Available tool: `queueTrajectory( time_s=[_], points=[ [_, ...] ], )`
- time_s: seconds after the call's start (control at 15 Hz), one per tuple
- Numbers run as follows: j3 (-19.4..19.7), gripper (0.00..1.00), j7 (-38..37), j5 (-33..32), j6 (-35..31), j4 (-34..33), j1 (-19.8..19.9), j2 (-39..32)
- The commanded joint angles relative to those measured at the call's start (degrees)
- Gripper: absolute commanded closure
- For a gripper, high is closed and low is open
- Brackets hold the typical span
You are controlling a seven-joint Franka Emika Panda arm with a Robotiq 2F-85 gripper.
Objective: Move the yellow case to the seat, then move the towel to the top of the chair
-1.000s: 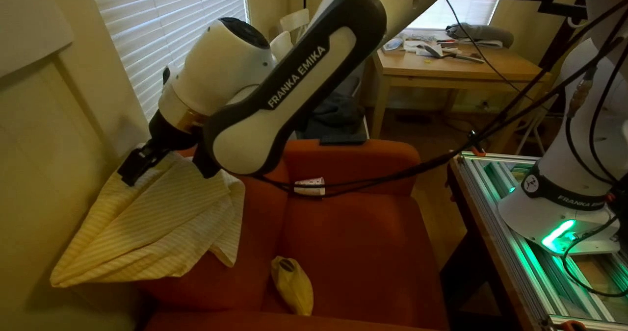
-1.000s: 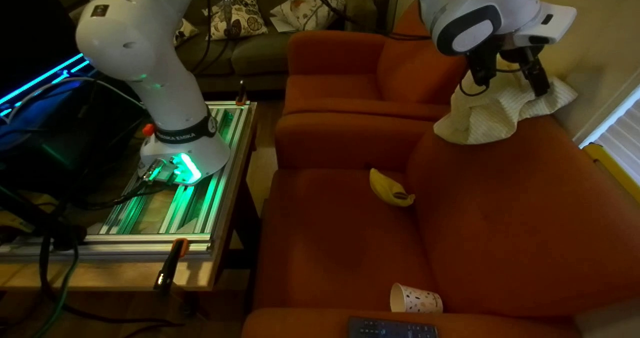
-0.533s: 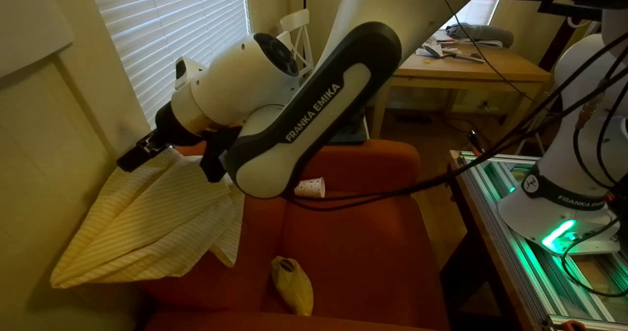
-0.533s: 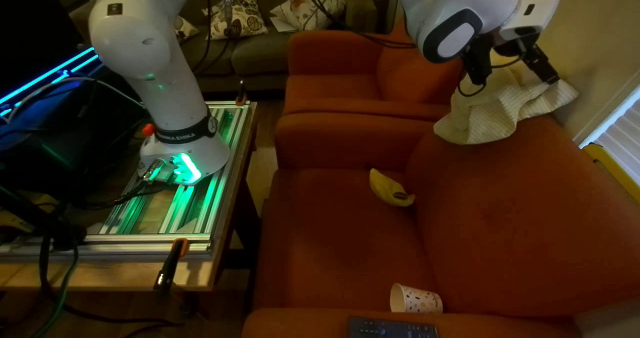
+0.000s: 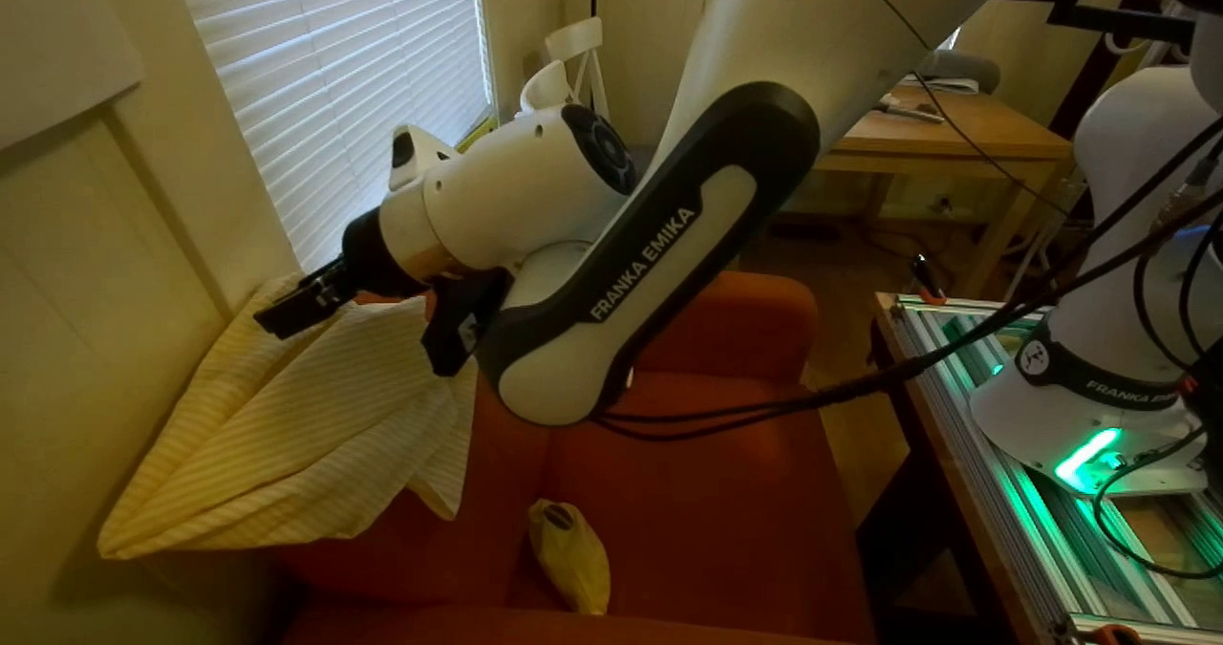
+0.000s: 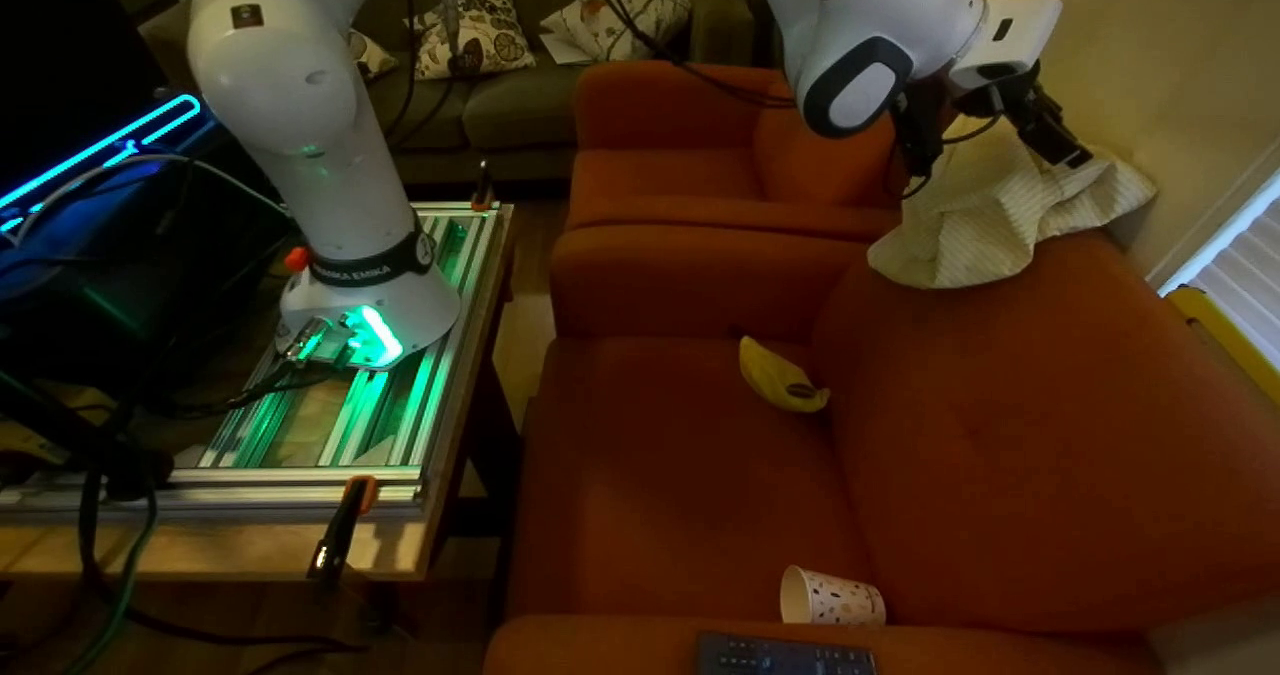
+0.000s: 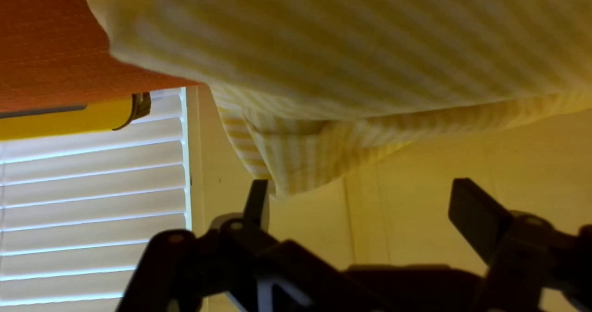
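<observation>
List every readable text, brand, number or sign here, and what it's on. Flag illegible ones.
"FRANKA EMIKA": arm link, in an exterior view.
"FRANKA E", end unclear: black base band, in an exterior view.
Round emblem on that band: too small to make out.
Remote control: key markings too small to read.
Paper cup: flecked print, no legible words.
Towel and yellow case: no lettering visible.

Matt yellow-and-white striped cloth towel [image 7: 347, 48], rough-woven orange fabric armchair [image 6: 660, 475], smooth-looking yellow banana-shaped case [image 6: 778, 377], matt black gripper [image 7: 360, 204], glossy white robot arm [image 6: 270, 85], silvery metal rail frame [image 6: 250, 496], speckled white paper cup [image 6: 838, 598], pale wooden table [image 5: 965, 139]
</observation>
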State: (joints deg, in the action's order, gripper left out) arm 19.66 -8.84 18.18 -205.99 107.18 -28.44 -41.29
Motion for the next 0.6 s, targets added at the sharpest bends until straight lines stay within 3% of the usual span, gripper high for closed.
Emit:
queueTrajectory(
  time_s=[0.0, 0.27, 0.53],
  points=[
    [2.4, 0.0, 0.0, 6.0, -2.3, 6.5, -4.3, 3.5],
    [4.1, 0.0, 0.4, 11.3, -2.5, 11.3, -7.7, 5.8],
    [2.8, 0.0, -0.5, 11.8, 0.5, 15.3, -7.1, 7.8]
  ],
)
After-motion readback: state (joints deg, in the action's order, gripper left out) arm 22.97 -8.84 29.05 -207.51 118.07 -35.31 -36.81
